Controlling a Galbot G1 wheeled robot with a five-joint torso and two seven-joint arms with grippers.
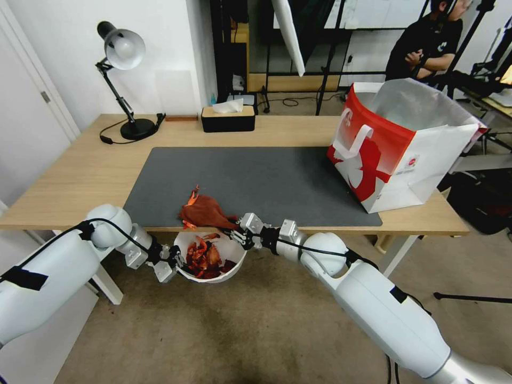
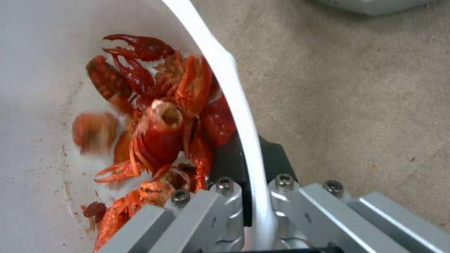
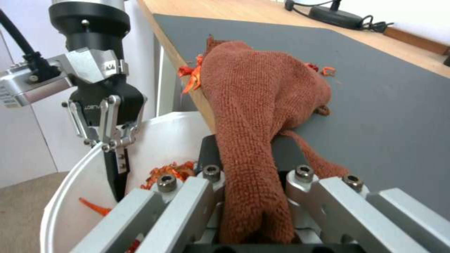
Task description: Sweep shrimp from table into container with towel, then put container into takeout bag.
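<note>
Left pincer (image 1: 173, 260) clamped on rim of white container (image 1: 230, 269), held just below counter (image 1: 80, 176) front edge. Shrimp (image 1: 204, 257) heaped inside container. Right pincer (image 1: 234, 229) closed on rust-brown towel (image 1: 205, 212), bunched on grey mat (image 1: 266, 181) at edge above container. Takeout bag (image 1: 397, 154) stands well apart, far-right of container.
</note>
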